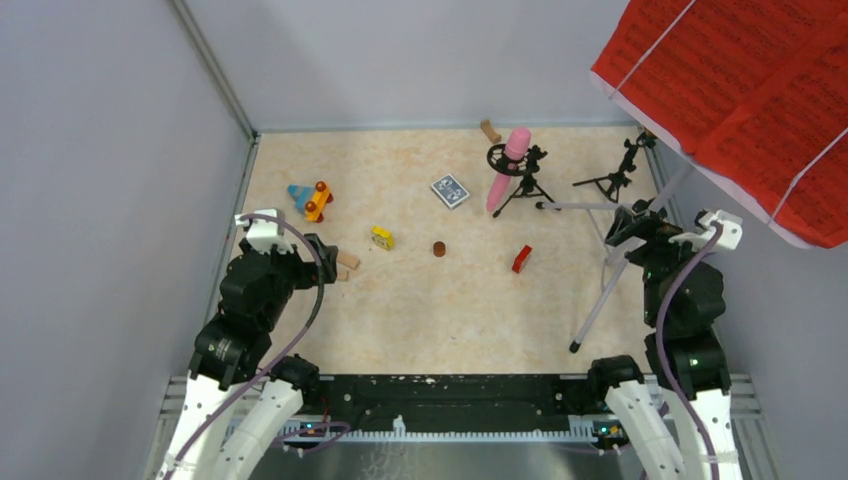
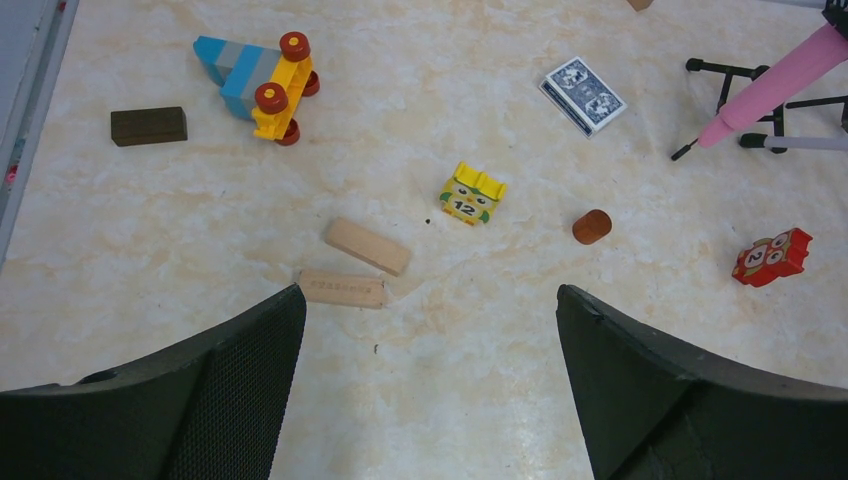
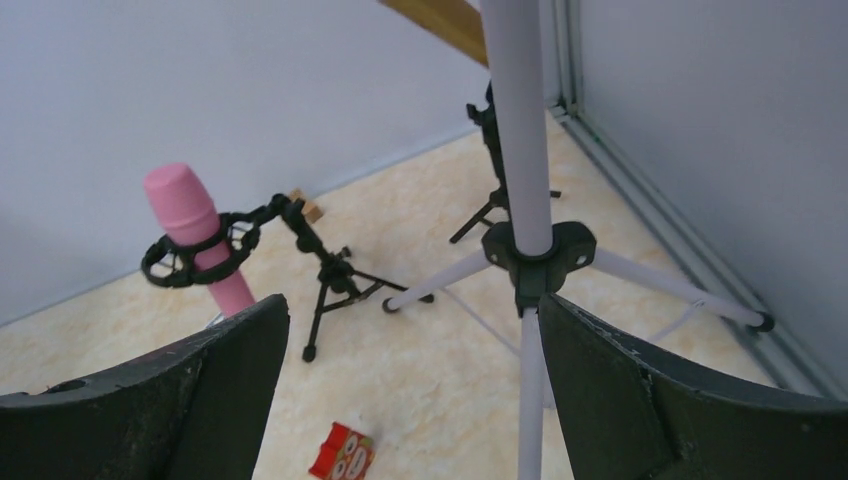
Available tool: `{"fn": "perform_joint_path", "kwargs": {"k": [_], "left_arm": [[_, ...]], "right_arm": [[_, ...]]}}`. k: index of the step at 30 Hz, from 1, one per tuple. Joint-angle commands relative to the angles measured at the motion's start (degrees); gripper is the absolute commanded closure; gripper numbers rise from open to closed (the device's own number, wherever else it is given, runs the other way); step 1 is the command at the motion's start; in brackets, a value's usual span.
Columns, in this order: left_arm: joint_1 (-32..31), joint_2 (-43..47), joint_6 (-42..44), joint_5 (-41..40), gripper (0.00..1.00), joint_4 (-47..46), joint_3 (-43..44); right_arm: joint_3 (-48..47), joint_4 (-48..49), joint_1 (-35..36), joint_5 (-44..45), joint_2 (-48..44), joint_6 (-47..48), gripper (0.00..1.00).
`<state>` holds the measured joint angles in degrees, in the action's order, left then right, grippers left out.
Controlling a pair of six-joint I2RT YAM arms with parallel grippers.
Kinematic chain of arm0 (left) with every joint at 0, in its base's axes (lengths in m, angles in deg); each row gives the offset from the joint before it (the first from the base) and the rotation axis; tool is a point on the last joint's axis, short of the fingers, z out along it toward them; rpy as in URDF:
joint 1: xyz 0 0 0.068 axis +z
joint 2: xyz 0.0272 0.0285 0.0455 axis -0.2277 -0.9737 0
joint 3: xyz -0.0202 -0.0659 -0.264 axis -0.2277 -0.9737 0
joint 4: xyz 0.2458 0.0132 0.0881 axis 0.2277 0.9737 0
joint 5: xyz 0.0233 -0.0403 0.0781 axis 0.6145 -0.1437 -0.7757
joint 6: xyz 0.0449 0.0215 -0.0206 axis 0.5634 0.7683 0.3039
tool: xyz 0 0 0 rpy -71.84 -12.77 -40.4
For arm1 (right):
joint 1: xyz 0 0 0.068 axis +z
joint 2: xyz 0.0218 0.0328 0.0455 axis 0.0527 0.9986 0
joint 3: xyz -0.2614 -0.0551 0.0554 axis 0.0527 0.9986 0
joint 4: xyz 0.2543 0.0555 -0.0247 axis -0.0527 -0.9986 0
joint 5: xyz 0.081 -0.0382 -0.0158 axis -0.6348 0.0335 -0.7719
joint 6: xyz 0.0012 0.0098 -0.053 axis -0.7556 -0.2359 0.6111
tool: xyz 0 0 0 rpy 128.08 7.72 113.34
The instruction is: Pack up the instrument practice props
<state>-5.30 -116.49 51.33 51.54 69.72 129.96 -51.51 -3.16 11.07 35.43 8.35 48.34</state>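
The left arm is folded low at the near-left of the surface (image 1: 450,320), with its wrist turned toward the middle. The left pincer (image 2: 430,300) is spread wide and holds nothing. Two pale wooden blocks (image 2: 367,246) lie close together on the surface just beyond its fingertips.

The right arm rises at the near-right with its elbow bent, reaching toward the far side. It brings the right pincer (image 3: 412,300) up to the silver tripod pole (image 3: 520,120). Its jaws are wide apart and grip nothing. The pole's black hub (image 3: 535,255) and one leg show in the gap, close to the finger on the right of the wrist view (whether they touch, I cannot tell). The pole stands on splayed legs at the right of the surface and carries the red sheet-music pages (image 1: 740,100) high over the right edge.

The pink microphone (image 1: 507,165) sits tilted in the ring of a black mic tripod (image 3: 325,270) at the far side, right of centre. A second black mic tripod (image 1: 615,178) stands to its right, beyond the pole.

A blue card deck (image 1: 450,191) lies just left of the pink microphone. A yellow block (image 1: 382,237), a brown cylinder (image 1: 438,248) and a red block (image 1: 521,259) are scattered across the middle. A blue-and-yellow toy car (image 1: 310,198) sits at the far left.
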Motion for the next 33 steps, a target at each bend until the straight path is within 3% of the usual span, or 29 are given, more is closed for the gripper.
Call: {"fn": "perform_joint_path", "kwargs": {"k": [1, 9, 14, 22, 26, 33], "left_arm": [[0.35, 0.14, -0.19, 0.44, 0.01, -1.99, -0.29], [1.29, -0.01, 0.49, 2.30, 0.01, -2.60, -0.41], [1.32, -0.12, 0.44, 2.08, 0.01, -2.68, -0.50], [1.33, -1.63, -0.22, 0.18, 0.01, -1.81, -0.20], [1.36, -0.65, -0.45, -0.28, 0.01, -1.76, -0.26], [1.41, -0.60, -0.58, -0.65, 0.01, -1.75, -0.28]], "right_arm": [[-1.76, 8.96, -0.58, 9.45, 4.84, 8.08, 0.07], [2.10, 19.21, -0.58, 22.50, 10.41, 13.93, 0.07], [2.19, 19.31, -0.58, 25.56, 11.78, 11.73, 0.09], [-6.03, -4.84, -0.58, 17.14, 16.91, -5.38, 0.17], [-6.01, -10.57, -0.58, 9.99, 18.20, -9.97, 0.18], [-5.62, -16.78, -0.59, 9.43, 20.13, -15.62, 0.20]]}}
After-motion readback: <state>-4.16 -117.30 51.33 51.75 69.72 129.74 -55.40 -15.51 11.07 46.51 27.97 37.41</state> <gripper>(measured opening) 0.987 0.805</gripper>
